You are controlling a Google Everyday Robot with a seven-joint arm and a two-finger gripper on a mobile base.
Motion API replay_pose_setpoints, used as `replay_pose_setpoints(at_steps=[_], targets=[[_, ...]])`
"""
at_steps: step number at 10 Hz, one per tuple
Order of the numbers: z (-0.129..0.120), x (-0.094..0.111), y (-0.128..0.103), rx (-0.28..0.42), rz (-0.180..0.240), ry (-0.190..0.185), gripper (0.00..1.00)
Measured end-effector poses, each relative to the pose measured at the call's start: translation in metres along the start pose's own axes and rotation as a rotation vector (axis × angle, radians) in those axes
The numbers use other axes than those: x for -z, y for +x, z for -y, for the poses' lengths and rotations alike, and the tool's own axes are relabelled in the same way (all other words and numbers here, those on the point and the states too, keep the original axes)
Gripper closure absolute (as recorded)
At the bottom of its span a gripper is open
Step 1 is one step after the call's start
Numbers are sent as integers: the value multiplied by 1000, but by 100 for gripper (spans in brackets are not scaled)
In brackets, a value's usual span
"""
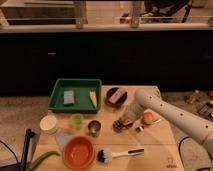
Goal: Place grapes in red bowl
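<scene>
The grapes [118, 124], a small dark reddish-brown lumpy bunch, lie on the wooden table right of the metal cup [94, 128]. My gripper [125, 121], at the end of the white arm [165, 111] that comes in from the right, is down at the grapes and touches or covers their right side. The red bowl [78, 152], wide and orange-red, stands near the table's front edge, down and to the left of the grapes, and is empty.
A round orange-peach fruit [148, 118] lies just right of the gripper. A dark brown bowl with a tan block [115, 95] stands behind. A green tray [75, 94], a green cup [76, 120], a white cup [48, 124], a brush [116, 154] and a green vegetable [41, 160] are around.
</scene>
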Motion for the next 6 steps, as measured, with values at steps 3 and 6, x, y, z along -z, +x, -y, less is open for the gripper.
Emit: replay_pose_setpoints(at_steps=[3,6], targets=[[0,-1,1,-1,-1,-2,27],[-1,-2,3,-2,2,-9,20]])
